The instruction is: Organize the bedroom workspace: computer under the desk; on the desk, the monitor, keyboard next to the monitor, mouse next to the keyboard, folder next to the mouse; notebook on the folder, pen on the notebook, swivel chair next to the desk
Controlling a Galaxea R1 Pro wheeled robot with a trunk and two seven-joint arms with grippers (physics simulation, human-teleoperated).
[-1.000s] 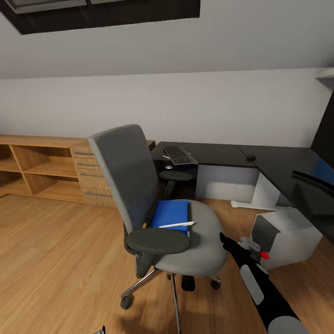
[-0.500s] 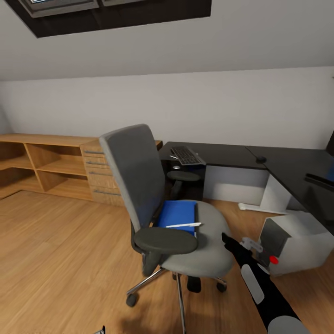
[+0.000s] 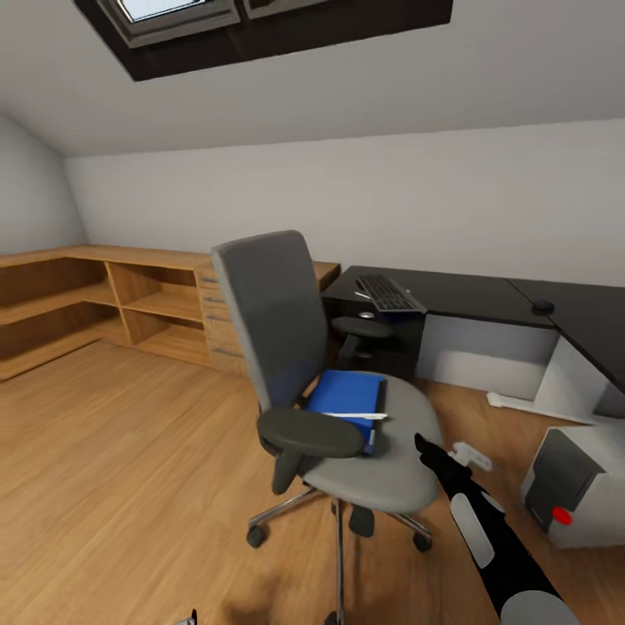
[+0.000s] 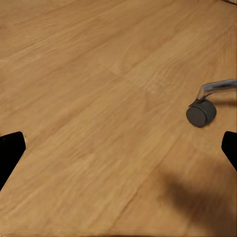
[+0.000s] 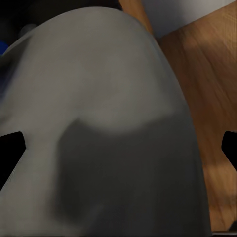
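The grey swivel chair (image 3: 278,321) stands on the wood floor, a little away from the black desk (image 3: 469,293). On its seat lies the blue folder (image 3: 345,395) with the thin white pen (image 3: 356,416) across it. A dark grey strip runs along the folder's edge; I cannot tell whether it is the notebook. The keyboard (image 3: 387,293) and the mouse (image 3: 543,306) rest on the desk. The computer (image 3: 573,486) stands on the floor beside the desk. The monitor is out of view. My right gripper (image 3: 424,447) (image 5: 118,153) is open, close to the seat's front edge. My left gripper (image 4: 118,153) is open over the floor near a castor (image 4: 201,113).
Light-wood shelves (image 3: 78,304) and a drawer chest (image 3: 217,321) line the left wall under the sloped ceiling with a skylight (image 3: 174,13). A white desk foot (image 3: 521,404) lies on the floor behind the chair. Open floor spreads left of the chair.
The head view has swung to the left, so chair, desk and computer sit further right in the picture. The dark monitor edge at the right has left the view. My right arm holds its pose.
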